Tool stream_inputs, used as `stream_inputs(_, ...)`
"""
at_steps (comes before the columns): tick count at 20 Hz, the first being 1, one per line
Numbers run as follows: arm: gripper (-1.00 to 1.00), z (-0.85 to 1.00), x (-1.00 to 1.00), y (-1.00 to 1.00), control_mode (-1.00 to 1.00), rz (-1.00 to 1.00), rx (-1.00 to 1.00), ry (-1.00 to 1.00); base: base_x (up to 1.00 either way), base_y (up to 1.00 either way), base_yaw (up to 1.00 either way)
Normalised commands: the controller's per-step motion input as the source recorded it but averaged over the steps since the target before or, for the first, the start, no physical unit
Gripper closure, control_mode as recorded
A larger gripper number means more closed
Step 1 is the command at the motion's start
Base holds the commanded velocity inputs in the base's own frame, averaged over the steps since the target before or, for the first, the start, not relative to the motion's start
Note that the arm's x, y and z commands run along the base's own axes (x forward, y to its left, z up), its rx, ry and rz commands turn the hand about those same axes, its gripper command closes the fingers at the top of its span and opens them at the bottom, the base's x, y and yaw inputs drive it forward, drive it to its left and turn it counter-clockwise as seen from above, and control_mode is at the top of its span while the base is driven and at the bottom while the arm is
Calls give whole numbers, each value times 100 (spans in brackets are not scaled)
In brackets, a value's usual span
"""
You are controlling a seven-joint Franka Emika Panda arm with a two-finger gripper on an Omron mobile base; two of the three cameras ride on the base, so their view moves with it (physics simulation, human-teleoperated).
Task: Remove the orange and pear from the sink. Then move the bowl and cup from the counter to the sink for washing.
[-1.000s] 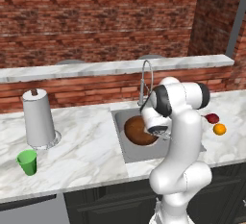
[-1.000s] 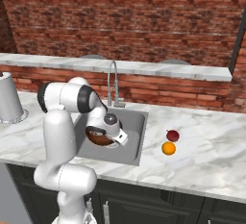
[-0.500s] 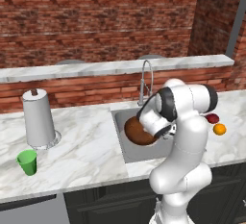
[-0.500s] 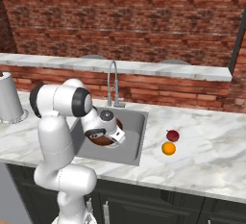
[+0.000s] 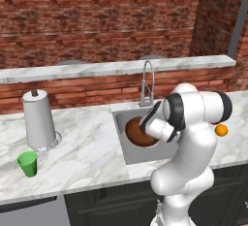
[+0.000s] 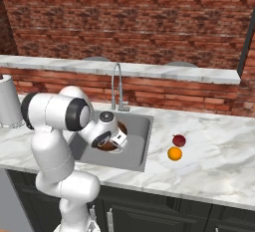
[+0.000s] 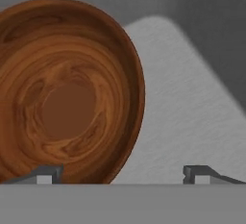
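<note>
Change: arm's elbow and forearm have drawn back from the sink toward the robot's base since a second ago; hand has stayed low over the basin; bowl, orange, pear and cup lie where they did.
Gripper: [image 7: 123, 174] fingers spread wide, nothing between them; in the hand view the left tip stands before the bowl's near rim, the right tip over bare basin floor. No contact with the bowl can be made out.
Bowl: [image 5: 138, 133] dark brown wood, in the sink, upright, resting on the basin floor toward its left and rear; in the right base view [image 6: 110, 144] it is largely covered by the hand.
Sink: [image 5: 127, 150] grey basin set in the counter below the tap; in the hand view its floor [image 7: 182, 117] shows bare to the right of the bowl.
Tap: [image 5: 147, 82] tall curved steel, at the sink's rear edge.
Orange: [image 6: 174, 153] on the counter right of the sink, about midway between the counter's front and back edges, out of the basin.
Pear: [image 6: 179, 140] dark red, on the counter just behind the orange, close to it; touching or not cannot be told.
Cup: [image 5: 27, 164] green, upright on the counter well left of the sink, near the front edge.
Paper roll: [image 5: 38, 120] upright on its stand, behind the cup.
Counter: [image 5: 87, 152] white marble, carrying cup, roll, orange and pear.
</note>
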Motion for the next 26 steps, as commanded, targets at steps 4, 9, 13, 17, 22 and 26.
stream_inputs(4,-100,45,0,3,-100,0,0,6,0,0,0)
stream_inputs(9,-100,49,-1,5,-100,0,0,1,0,0,0)
stream_inputs(13,-100,50,-1,6,-100,0,0,0,0,0,0)
stream_inputs(17,-100,46,-4,10,-100,0,0,1,0,0,0)
stream_inputs(22,-100,34,-8,23,-100,0,0,5,0,0,0)
stream_inputs(26,-100,25,-11,32,-100,0,0,9,0,0,0)
